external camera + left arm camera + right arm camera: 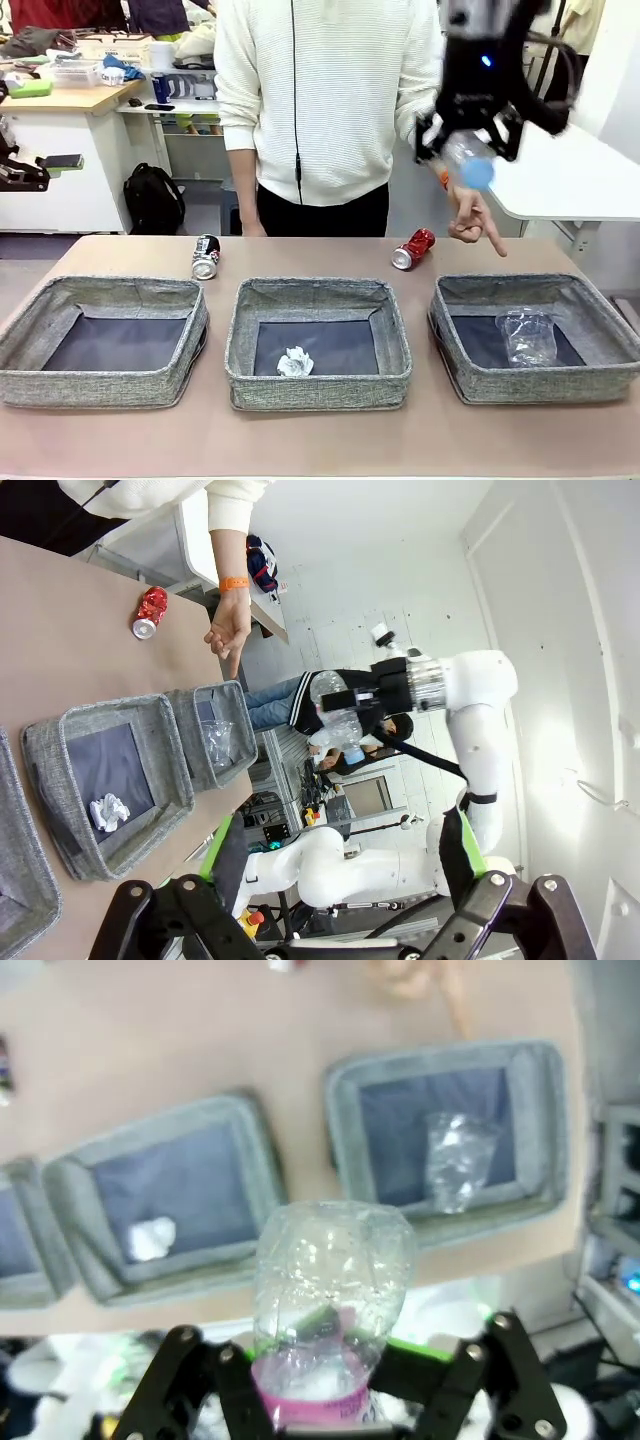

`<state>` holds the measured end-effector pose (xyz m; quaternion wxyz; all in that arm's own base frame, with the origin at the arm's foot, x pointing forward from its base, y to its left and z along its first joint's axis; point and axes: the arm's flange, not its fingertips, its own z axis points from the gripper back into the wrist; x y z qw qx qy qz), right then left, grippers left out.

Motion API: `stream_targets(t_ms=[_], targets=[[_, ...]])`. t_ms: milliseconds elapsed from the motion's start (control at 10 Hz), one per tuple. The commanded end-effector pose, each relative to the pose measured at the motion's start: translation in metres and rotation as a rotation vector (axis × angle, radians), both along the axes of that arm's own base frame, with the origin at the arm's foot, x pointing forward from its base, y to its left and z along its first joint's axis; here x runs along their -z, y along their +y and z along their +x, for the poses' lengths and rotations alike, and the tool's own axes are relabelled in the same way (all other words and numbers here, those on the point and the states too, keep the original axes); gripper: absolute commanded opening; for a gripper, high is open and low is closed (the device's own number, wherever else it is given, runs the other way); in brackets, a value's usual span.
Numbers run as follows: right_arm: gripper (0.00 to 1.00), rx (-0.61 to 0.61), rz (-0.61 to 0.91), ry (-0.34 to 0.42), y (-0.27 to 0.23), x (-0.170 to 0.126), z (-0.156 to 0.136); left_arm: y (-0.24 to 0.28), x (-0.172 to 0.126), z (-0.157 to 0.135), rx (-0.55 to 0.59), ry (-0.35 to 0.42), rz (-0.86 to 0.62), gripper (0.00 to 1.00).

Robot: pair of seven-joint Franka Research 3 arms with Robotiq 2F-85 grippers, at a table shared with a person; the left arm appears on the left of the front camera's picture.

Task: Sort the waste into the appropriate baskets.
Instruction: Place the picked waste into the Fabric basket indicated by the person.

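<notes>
My right gripper point(468, 140) hangs high over the table's right side, shut on a clear plastic bottle point(470, 160) with a blue cap; its pink label point(310, 1395) sits between the fingers. Below it, the right basket point(600, 340) holds a clear plastic cup point(527, 337). A crumpled paper ball point(295, 362) lies in the middle basket point(318, 385). The left basket point(105, 385) holds nothing. A black-and-silver can point(205, 257) and a red can point(413, 249) lie on the table behind the baskets. My left gripper point(330, 920) is open, nothing between its fingers.
A person in a white sweater stands at the far side. Their hand point(475, 220) points a finger down toward the right basket, just under the held bottle. Bare table runs in front of the baskets and between the two cans.
</notes>
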<state>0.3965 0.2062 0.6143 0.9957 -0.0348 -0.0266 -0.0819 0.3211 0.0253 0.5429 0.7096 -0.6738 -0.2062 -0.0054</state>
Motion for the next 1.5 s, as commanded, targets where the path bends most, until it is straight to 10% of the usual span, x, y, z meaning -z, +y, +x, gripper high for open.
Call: stream_targets(t_ms=[0, 500, 1100, 1400], targets=[[0.00, -0.016, -0.007, -0.028, -0.048, 0.039, -0.013, 0.000, -0.001, -0.003, 0.011, -0.003, -0.001, 1.00], [0.00, -0.083, 0.095, 0.076, -0.122, 0.124, 0.006, 0.000, -0.001, -0.003, 0.011, -0.003, -0.001, 1.00], [0.00, -0.078, 0.091, 0.097, -0.120, 0.134, 0.010, 0.000, -0.001, -0.003, 0.011, -0.003, -0.001, 1.00], [0.94, -0.076, 0.099, 0.096, -0.118, 0.133, 0.011, 0.000, -0.001, -0.003, 0.011, -0.003, -0.001, 1.00]])
